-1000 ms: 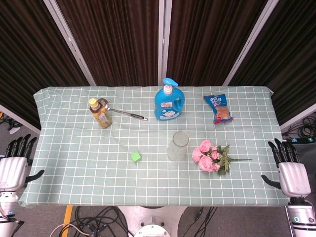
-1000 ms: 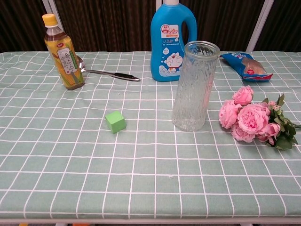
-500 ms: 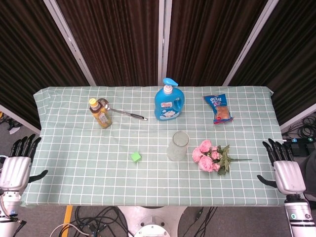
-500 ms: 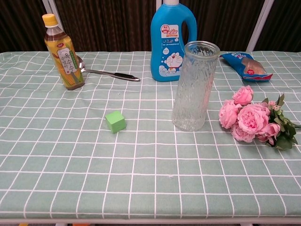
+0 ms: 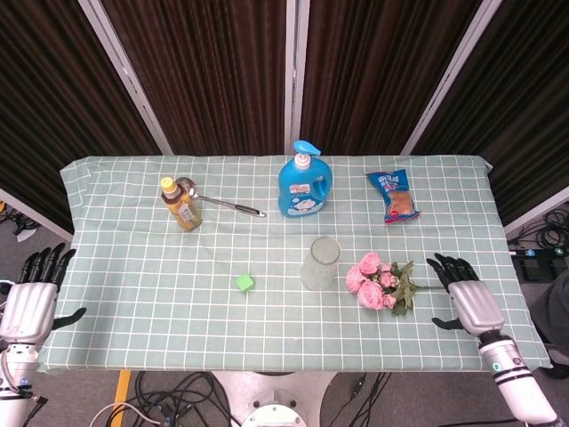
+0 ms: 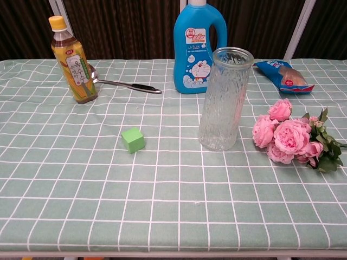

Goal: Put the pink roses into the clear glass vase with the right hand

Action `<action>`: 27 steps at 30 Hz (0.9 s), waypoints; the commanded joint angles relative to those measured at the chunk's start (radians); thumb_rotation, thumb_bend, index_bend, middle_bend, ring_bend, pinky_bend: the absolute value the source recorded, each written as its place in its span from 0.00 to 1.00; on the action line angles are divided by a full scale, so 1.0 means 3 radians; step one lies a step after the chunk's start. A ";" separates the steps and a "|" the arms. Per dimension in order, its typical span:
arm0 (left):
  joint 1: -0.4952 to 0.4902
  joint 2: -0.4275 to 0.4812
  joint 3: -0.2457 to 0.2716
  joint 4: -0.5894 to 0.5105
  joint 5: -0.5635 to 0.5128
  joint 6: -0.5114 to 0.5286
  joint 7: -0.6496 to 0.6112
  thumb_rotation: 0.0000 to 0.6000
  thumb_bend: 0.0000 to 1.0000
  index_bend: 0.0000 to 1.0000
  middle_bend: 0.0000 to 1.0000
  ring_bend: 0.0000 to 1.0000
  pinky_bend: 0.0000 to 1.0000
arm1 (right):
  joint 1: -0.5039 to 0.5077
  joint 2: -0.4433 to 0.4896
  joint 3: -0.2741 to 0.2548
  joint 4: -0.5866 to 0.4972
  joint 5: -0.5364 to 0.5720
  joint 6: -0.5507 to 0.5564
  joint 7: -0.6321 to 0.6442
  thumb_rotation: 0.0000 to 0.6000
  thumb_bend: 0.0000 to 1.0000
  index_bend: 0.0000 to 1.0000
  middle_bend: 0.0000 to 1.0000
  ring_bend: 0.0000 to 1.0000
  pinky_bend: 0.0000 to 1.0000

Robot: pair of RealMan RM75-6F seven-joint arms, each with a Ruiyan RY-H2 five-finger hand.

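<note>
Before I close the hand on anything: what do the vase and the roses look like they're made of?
The vase looks like clear glass with a ribbed, textured wall; the tablecloth grid shows blurred through it. The pink roses look artificial, likely fabric petals and plastic leaves: the colour is very even and the blooms hold a stiff shape lying flat. I can't be sure of that from here.
</note>
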 commanded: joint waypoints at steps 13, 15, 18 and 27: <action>-0.0019 0.0049 -0.0010 -0.0009 -0.0026 -0.0029 -0.0001 1.00 0.00 0.07 0.00 0.00 0.07 | 0.0588 -0.0648 0.0176 0.0139 0.0588 -0.0546 -0.0581 1.00 0.00 0.00 0.00 0.00 0.00; -0.0021 0.0039 -0.0008 0.0008 -0.0030 -0.0037 -0.0016 1.00 0.00 0.07 0.00 0.00 0.07 | 0.0629 -0.0685 0.0180 0.0138 0.0672 -0.0579 -0.0659 1.00 0.00 0.00 0.00 0.00 0.00; -0.0020 0.0026 -0.0002 0.0037 -0.0037 -0.0047 -0.0034 1.00 0.00 0.07 0.00 0.00 0.07 | 0.0685 -0.0739 0.0179 0.0152 0.0783 -0.0633 -0.0739 1.00 0.00 0.00 0.00 0.00 0.00; -0.0005 0.0021 -0.0012 0.0110 -0.0052 -0.0023 -0.0120 1.00 0.00 0.07 0.00 0.00 0.07 | 0.0817 -0.0968 0.0158 0.0355 0.0926 -0.0694 -0.0844 1.00 0.00 0.00 0.00 0.00 0.00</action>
